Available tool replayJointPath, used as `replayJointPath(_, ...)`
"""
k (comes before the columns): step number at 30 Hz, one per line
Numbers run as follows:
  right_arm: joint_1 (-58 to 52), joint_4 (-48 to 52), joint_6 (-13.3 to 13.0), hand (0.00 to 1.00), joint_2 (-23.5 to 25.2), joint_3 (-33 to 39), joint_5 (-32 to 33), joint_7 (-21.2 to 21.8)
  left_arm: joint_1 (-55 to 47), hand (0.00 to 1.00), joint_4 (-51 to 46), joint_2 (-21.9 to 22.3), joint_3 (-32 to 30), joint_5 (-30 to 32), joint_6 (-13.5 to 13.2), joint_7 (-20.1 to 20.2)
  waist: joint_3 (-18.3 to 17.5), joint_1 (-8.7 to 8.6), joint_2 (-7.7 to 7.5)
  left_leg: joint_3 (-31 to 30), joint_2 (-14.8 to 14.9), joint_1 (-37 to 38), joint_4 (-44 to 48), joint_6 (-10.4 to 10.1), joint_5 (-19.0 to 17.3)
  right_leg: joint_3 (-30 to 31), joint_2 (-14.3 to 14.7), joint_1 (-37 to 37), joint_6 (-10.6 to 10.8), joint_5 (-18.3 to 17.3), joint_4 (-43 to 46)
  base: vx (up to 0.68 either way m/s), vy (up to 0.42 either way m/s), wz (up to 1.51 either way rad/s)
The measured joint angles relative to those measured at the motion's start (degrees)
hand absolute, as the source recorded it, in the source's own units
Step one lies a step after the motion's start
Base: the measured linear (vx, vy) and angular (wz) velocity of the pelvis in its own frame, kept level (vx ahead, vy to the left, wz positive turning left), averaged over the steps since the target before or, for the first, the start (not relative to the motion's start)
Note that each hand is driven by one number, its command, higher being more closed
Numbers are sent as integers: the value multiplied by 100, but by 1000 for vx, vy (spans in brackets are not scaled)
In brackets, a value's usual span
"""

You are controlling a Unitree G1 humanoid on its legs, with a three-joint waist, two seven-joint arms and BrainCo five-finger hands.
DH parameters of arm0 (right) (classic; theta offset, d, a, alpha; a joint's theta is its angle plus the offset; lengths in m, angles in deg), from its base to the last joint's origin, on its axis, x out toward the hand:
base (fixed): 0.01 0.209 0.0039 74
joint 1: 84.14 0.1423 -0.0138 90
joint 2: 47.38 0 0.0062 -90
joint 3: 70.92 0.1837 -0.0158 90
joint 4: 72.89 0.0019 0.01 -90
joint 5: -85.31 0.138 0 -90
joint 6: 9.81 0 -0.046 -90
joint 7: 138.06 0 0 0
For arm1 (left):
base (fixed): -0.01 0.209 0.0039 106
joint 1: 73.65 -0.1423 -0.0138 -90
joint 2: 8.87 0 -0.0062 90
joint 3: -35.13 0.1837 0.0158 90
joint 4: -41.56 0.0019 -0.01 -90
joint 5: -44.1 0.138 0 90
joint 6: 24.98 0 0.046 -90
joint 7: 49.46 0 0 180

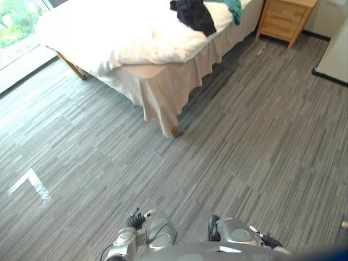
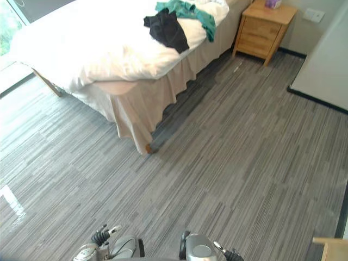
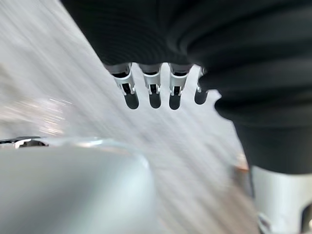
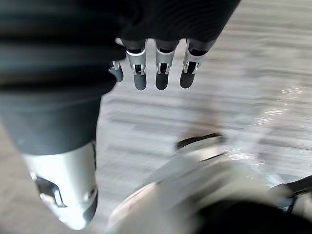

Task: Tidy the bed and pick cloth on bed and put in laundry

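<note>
A bed [image 1: 109, 38] with a rumpled white duvet stands at the far left, its beige skirt hanging to the floor. Near its far right side a black cloth [image 1: 193, 13] lies on the duvet, with a green cloth [image 2: 198, 13] just beyond it. My left hand [image 3: 154, 92] hangs over the grey striped floor with straight fingers and nothing in it. In the right wrist view my right hand [image 4: 163, 73] is the same, open and holding nothing above the floor. Both hands are far from the bed.
A wooden nightstand [image 2: 263, 30] stands right of the bed, with a small pink thing [image 2: 273, 3] on top. A white panel [image 2: 326, 60] runs along the right side. A window [image 1: 16, 22] lies left of the bed. A wooden corner [image 2: 331, 249] shows at lower right.
</note>
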Motion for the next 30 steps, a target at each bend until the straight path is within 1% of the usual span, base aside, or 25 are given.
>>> replayJointPath(1, 68, 99, -26, 0, 22, -23, -2, -1, -1, 0, -87, 69, -117, 0, -39, -4, 29, 51, -21, 38, -206, -412, -314, 17, -2, 170, 50, 180, -84, -69, -93, 467, -52, -81)
replayJointPath(3, 124, 216, -57, 0, 52, -213, -7, 3, 15, 0, -204, 74, -281, -10, -47, -13, 198, 183, -108, 220, -475, -740, -1448, -74, 166, 474, 31, 570, -87, -197, -175, 390, 7, -99)
replayJointPath(4, 135, 269, -56, 0, 98, -227, -6, 3, 6, 0, -184, 63, -353, -3, -35, -22, 243, 241, -157, 430, -556, -744, -2357, -84, 426, 585, -9, 853, -21, -329, -327, 418, 36, -86)
replayJointPath(6, 118, 270, -57, 0, 72, -229, -6, 12, -41, 0, -157, 94, -377, 10, 7, -96, 265, 219, -57, 808, -548, -673, -4028, -77, 1083, 783, 40, 1400, 81, -519, -658, 451, 93, -71)
replayJointPath(7, 99, 271, -58, 0, 66, -229, -5, 13, -54, 0, -140, 96, -374, 9, 27, -103, 258, 221, -37, 936, -534, -660, -4429, -43, 1234, 878, 52, 1571, 128, -595, -748, 529, 201, -56)
replayJointPath(9, 57, 265, -59, 0, 32, -241, -17, 11, -103, 0, -43, 127, -363, -1, 42, -102, 215, 290, 48, 1278, -394, -645, -4896, 49, 1271, 1104, 79, 1982, 183, -822, -803, 655, 283, -60)
replayJointPath(10, 8, 243, -59, 0, 2, -242, -41, 5, -102, 0, 77, 145, -379, -42, 57, -98, 156, 297, 162, 1306, -340, -625, -4857, 337, 1673, 1138, 113, 2104, 126, -868, -764, 658, 304, -38)
replayJointPath(11, 59, 213, -46, 0, 23, -287, -89, 1, -52, 0, 155, 75, -371, -95, 84, -99, 176, 302, 65, 1390, -385, -644, -4691, 451, 1961, 1156, 13, 2105, 85, -891, -582, 666, 312, -13)
replayJointPath(12, 120, 132, -39, 0, 20, -402, -236, 3, -24, 0, 167, -27, -374, -108, 92, -109, 124, 294, -153, 1779, -474, -688, -4491, 439, 1915, 1093, -234, 1835, 66, -901, -19, 677, 313, -6)
replayJointPath(13, 127, 24, -20, 0, 156, -459, -315, 4, 26, 0, 209, -133, -390, -110, 106, -128, 26, 279, -517, 2262, -389, -864, -3824, 453, 1426, 1031, -585, 1503, 74, -902, 679, 709, 244, -18)
replayJointPath(14, 135, -4, 10, 0, 189, -480, -412, 14, -42, 0, 268, -173, -387, -108, 108, -130, -65, 347, -529, 1997, -341, -973, -3230, 920, 1442, 1028, -727, 1265, 341, -852, 1326, 737, 174, -8)
replayJointPath(15, 163, -44, 12, 0, 131, -468, -540, 0, -111, 0, 368, -215, -378, -115, 165, -133, -133, 276, -598, 1779, -578, -872, -2867, 1415, 991, 880, -992, 883, 1221, -432, 2505, 732, 173, 14)
replayJointPath(16, 167, -52, 8, 0, 142, -467, -631, 3, -91, 0, 373, -258, -341, -111, 182, -135, -154, 224, -663, 1764, -729, -772, -2795, 1432, 801, 850, -1190, 631, 1606, -111, 3179, 826, 288, 40)
replayJointPath(17, 197, -65, -16, 0, 133, -438, -740, 34, -69, 0, 365, -262, -319, -124, 176, -142, -150, 220, -664, 1705, -909, -520, -2852, 1454, 670, 771, -1404, 316, 1617, -238, 3863, 646, 284, 41)
replayJointPath(18, 223, -69, -53, 0, 117, -435, -761, 37, -71, 0, 364, -249, -296, -228, 164, -147, -141, 216, -646, 1628, -1036, -225, -3026, 1455, 627, 631, -1529, 152, 1618, -403, 4123, 723, 307, 47)
replayJointPath(19, 273, -66, -89, 0, 77, -439, -828, 47, -91, 0, 344, -260, -132, -345, 122, -178, -127, 218, -570, 1448, -1176, 302, -3411, 1447, 630, 391, -1568, -30, 1674, -604, 4163, 520, 210, 55)
replayJointPath(21, 354, -9, -156, 0, -28, -487, -866, 93, -81, 0, 232, -193, 60, -456, 6, -255, -107, 166, -339, 1044, -1197, 1044, -4066, 1381, 700, 100, -1369, -455, 1613, -805, 3734, 464, 171, 78)
replayJointPath(22, 341, 64, -191, 0, -80, -496, -868, 120, -57, 0, 146, -86, 105, -516, -45, -258, -135, 102, -164, 689, -1199, 1421, -4536, 1253, 793, 28, -1173, -798, 1557, -836, 3186, 387, 91, 128)
replayJointPath(23, 312, 159, -193, 0, -111, -492, -858, 130, -37, 0, 39, 23, 190, -546, -47, -258, -149, 20, -109, 315, -1220, 1669, -4827, 1162, 857, 108, -1057, -1080, 1588, -814, 2578, 367, 58, 159)
replayJointPath(24, 273, 167, -197, 0, -109, -484, -848, 124, -9, 0, 30, 73, 235, -534, -51, -249, -141, -24, -92, 15, -1261, 1759, -4899, 1159, 861, 320, -990, -1235, 1694, -722, 2110, 356, -8, 185)
replayJointPath(25, 159, 167, -213, 0, -57, -422, -847, 116, 68, 0, 36, 169, 250, -483, -51, -236, -136, -29, -137, -391, -1363, 1912, -4937, 1172, 830, 863, -954, -1429, 1785, -458, 1495, 363, -73, 205)
replayJointPath(26, 68, 171, -224, 0, 34, -354, -847, 103, 119, 0, 60, 228, 110, -486, -44, -246, -133, -22, -163, -784, -1438, 2059, -4901, 1170, 750, 1362, -958, -1544, 1792, -182, 1044, 372, -109, 200)
replayJointPath(27, 5, 179, -241, 0, 59, -316, -845, 96, 81, 0, 68, 288, -45, -487, -43, -256, -131, -23, -159, -1031, -1460, 2165, -4816, 1151, 655, 1599, -941, -1563, 1783, -23, 830, 401, -178, 178)
replayJointPath(28, -78, 222, -240, 0, 78, -329, -858, 92, 21, 0, 62, 356, -246, -489, -40, -279, -137, -19, -168, -1263, -1472, 2285, -4655, 1072, 509, 1764, -922, -1558, 1759, 128, 702, 415, -243, 160)
replayJointPath(30, -171, 267, -236, 0, 112, -423, -854, 75, -166, 0, 21, 402, -542, -527, -76, -342, -204, 36, -258, -1557, -1478, 2405, -4173, 711, 146, 1760, -859, -1515, 1553, 423, 703, 458, -317, 149)
